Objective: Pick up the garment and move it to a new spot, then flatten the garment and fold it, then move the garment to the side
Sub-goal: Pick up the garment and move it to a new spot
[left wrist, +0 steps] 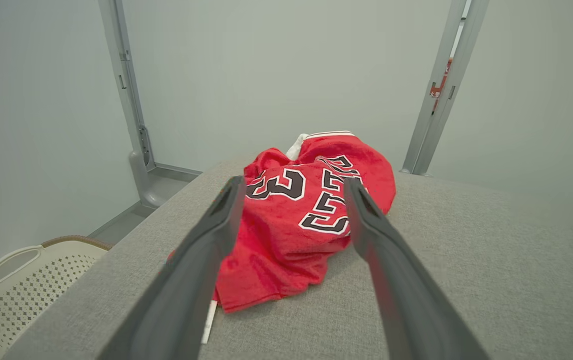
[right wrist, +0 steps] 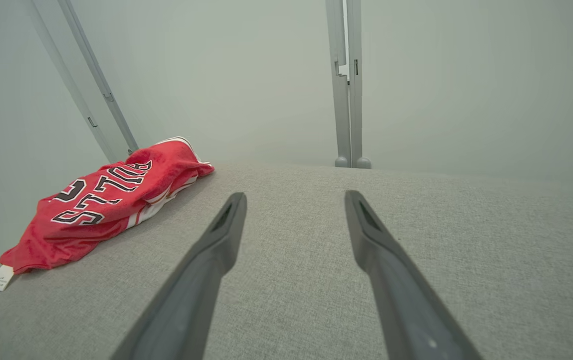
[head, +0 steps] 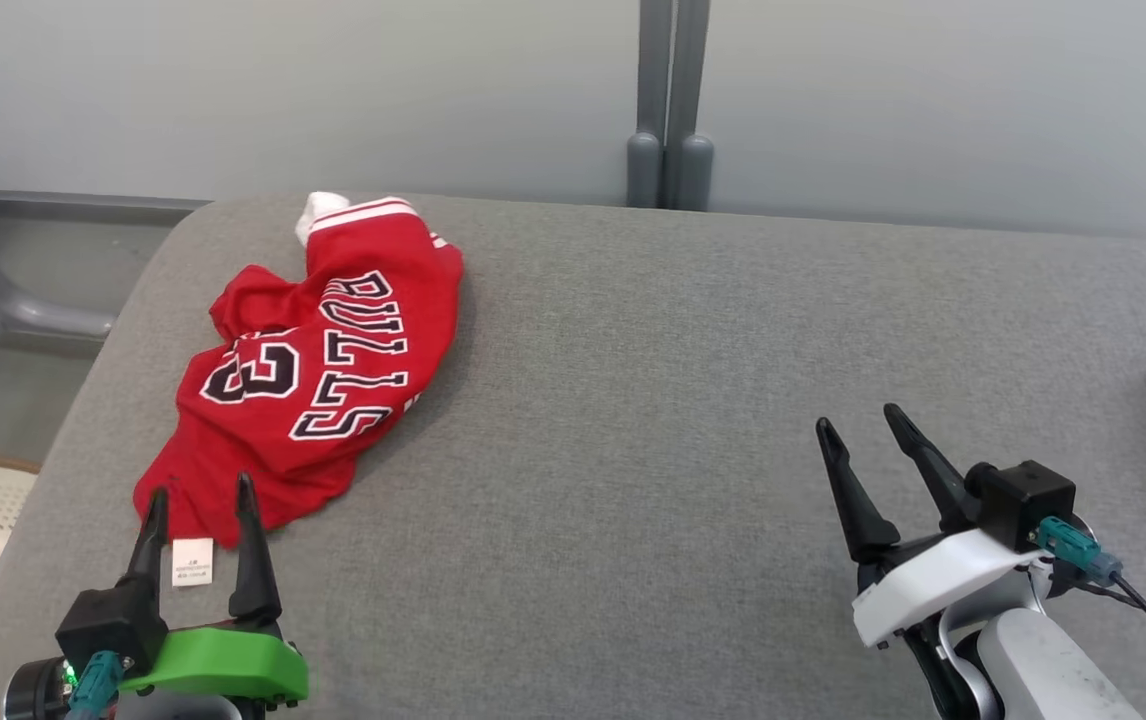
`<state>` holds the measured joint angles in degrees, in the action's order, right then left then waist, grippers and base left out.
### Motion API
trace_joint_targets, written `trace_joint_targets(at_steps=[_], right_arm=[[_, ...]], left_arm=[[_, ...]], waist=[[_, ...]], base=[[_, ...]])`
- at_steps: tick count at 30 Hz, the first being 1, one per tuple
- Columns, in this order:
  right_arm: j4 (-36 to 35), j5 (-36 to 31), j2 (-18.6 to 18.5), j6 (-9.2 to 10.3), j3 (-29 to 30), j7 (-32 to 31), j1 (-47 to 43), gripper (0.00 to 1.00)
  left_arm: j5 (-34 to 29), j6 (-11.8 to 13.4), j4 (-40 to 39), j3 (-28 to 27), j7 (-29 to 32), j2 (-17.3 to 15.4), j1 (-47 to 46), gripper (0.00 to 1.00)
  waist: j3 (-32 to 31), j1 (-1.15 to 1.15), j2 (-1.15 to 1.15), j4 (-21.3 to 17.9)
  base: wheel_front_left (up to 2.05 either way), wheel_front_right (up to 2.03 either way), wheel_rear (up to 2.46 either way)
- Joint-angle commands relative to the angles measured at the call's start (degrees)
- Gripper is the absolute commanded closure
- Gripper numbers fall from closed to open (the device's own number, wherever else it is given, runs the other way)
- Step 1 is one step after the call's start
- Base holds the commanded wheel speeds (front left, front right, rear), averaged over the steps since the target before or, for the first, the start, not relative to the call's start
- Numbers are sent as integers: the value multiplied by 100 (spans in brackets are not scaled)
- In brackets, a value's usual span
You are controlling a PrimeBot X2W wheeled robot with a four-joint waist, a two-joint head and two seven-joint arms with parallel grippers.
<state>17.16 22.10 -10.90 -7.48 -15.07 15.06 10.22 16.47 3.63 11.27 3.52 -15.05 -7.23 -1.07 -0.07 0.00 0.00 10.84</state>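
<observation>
The red basketball jersey (head: 318, 370) lies crumpled in the upper left of the head view on the grey padded surface (head: 633, 420), with its white label (head: 193, 562) at its lower edge. The left gripper (head: 200, 487), fingers apart, frames that edge at lower left. The right gripper (head: 856, 417), also spread and empty, is at lower right, well apart.

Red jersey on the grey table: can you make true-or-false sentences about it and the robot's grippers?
1. The red fabric jersey with black letters lies on the grey cloth-covered table. True.
2. The left gripper is squeezing the jersey. False: it is open at the jersey's near edge, gripping nothing.
3. The right gripper is open above bare table. True.
4. The jersey is neatly folded. False: it is crumpled.
5. A small white label sticks out at the jersey's near edge. True.
</observation>
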Motion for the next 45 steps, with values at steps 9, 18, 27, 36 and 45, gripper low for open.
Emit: trace_joint_targets(at_steps=[9, 18, 27, 36, 45], right_arm=[[18, 69, 1, -2, -144, 16, 90, 0], [25, 103, -44, -3, -296, 16, 178, 0], [-97, 129, -57, -3, -500, 16, 327, 0], [-401, 52, 14, -3, -649, 16, 694, 0], [-634, -10, -31, -3, -712, 15, 1117, 0]], left_arm=[[11, 28, -88, -77, -17, -95, 83, 0], [167, 30, -210, -128, 91, -121, -79, 0], [710, -262, -436, -331, 1450, -653, -864, 0], [1643, -767, 689, -452, 3402, -1249, -2241, 0], [2255, -927, 2467, -646, 4357, -1659, -3416, 0]], waist=[[46, 0, 0, 836], [139, 0, 0, 806], [341, 0, 0, 427], [962, 0, 0, -173], [1615, 0, 0, -867]], base=[[0, 0, 0], [0, 0, 0], [0, 0, 0], [0, 0, 0], [0, 0, 0]])
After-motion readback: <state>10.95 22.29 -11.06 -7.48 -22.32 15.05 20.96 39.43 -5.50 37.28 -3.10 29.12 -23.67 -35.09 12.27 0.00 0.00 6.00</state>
